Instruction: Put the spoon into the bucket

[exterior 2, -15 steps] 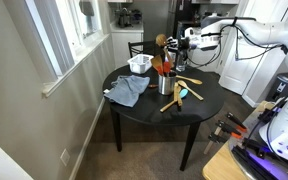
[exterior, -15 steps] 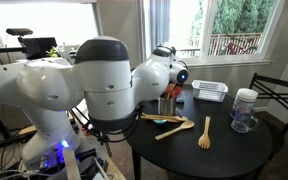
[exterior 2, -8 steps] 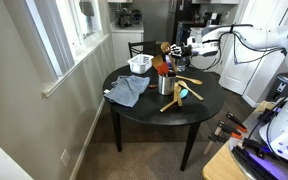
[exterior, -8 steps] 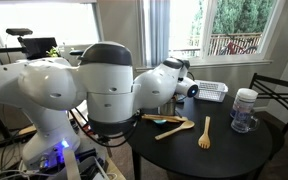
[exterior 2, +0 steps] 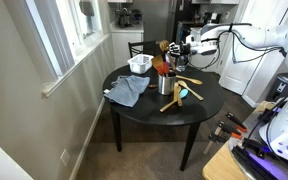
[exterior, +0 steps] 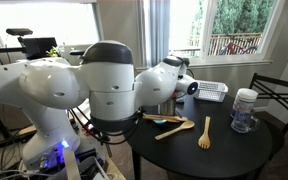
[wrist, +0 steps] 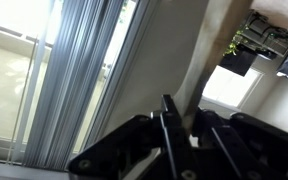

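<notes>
The silver bucket (exterior 2: 167, 85) stands near the middle of the round black table (exterior 2: 204, 108), with reddish utensils sticking out of it. My gripper (exterior 2: 175, 47) hovers above it, turned sideways, and appears shut on a wooden spoon (exterior 2: 164, 46) whose head points away from the arm. In the wrist view the dark jaws (wrist: 179, 112) stand close together against a wall and window blinds; the spoon shows blurred between them. In an exterior view the arm (exterior: 169, 80) hides the gripper and part of the bucket.
More wooden utensils (exterior: 174, 128), a wooden fork (exterior: 205, 132) and a teal spoon (exterior 2: 181, 93) lie on the table. A white slatted basket (exterior: 209, 91), a glass jar (exterior: 244, 110) and a blue-grey cloth (exterior 2: 127, 90) sit near the edges.
Over the last second the gripper with the spoon moved a little down and towards the arm's side; in the last half second it has still been moving.
</notes>
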Controlling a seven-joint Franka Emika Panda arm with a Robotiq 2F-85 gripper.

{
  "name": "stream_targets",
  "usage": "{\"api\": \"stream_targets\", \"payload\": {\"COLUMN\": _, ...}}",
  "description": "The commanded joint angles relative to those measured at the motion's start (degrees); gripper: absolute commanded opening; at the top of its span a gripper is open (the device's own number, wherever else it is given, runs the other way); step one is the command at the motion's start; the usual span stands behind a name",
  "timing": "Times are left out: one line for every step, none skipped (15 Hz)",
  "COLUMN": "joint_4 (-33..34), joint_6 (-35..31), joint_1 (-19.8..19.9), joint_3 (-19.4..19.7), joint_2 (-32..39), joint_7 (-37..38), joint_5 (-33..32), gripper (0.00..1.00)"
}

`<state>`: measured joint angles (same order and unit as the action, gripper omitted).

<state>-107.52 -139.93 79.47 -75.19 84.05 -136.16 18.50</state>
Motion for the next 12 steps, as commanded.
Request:
{"api": "stream_targets", "payload": {"joint_4": -1.9, "joint_6": -0.5, "joint_1": 0.5, "joint_3": -2.2, "joint_2": 0.0, "joint_7": -3.0, "joint_5": 1.8, "gripper": 0.08}}
{"api": "stream_targets", "payload": {"joint_4": -2.0, "joint_6": -0.3, "joint_1": 0.4, "joint_3": -2.6, "joint_2": 0.0, "joint_7": -2.9, "joint_5": 2.2, "gripper": 0.08}}
{"api": "stream_targets", "payload": {"joint_4": -2.1, "joint_6": -0.3, "joint_1": 0.1, "joint_3": -3.0, "joint_2": 0.0, "joint_7": -2.7, "joint_5": 2.6, "gripper": 0.08}}
{"api": "stream_targets", "payload": {"joint_4": -2.2, "joint_6": -0.4, "joint_1": -0.2, "joint_3": -3.3, "joint_2": 0.0, "joint_7": -2.9, "joint_5": 3.2, "gripper": 0.08}}
{"api": "stream_targets", "payload": {"joint_4": -2.2, "joint_6": 0.0, "joint_1": -0.6, "joint_3": -3.5, "joint_2": 0.0, "joint_7": -3.2, "joint_5": 4.1, "gripper": 0.08}}
{"api": "stream_targets", "payload": {"joint_4": -1.9, "joint_6": 0.3, "joint_1": -1.0, "joint_3": -3.6, "joint_2": 0.0, "joint_7": -3.8, "joint_5": 5.2, "gripper": 0.08}}
{"api": "stream_targets", "payload": {"joint_4": -1.6, "joint_6": 0.4, "joint_1": -1.5, "joint_3": -3.6, "joint_2": 0.0, "joint_7": -4.5, "joint_5": 6.6, "gripper": 0.08}}
{"api": "stream_targets", "payload": {"joint_4": -0.9, "joint_6": 0.5, "joint_1": -2.3, "joint_3": -3.5, "joint_2": 0.0, "joint_7": -5.0, "joint_5": 8.2, "gripper": 0.08}}
{"api": "stream_targets", "payload": {"joint_4": -0.2, "joint_6": 0.7, "joint_1": -2.9, "joint_3": -3.3, "joint_2": 0.0, "joint_7": -5.3, "joint_5": 9.7, "gripper": 0.08}}
{"api": "stream_targets", "payload": {"joint_4": 0.3, "joint_6": 0.8, "joint_1": -3.4, "joint_3": -3.1, "joint_2": 0.0, "joint_7": -5.4, "joint_5": 10.8, "gripper": 0.08}}
{"api": "stream_targets", "payload": {"joint_4": 0.5, "joint_6": 0.7, "joint_1": -3.6, "joint_3": -3.0, "joint_2": 0.0, "joint_7": -5.6, "joint_5": 12.1, "gripper": 0.08}}
{"api": "stream_targets", "payload": {"joint_4": 0.7, "joint_6": 0.7, "joint_1": -3.7, "joint_3": -2.9, "joint_2": 0.0, "joint_7": -5.4, "joint_5": 13.1, "gripper": 0.08}}
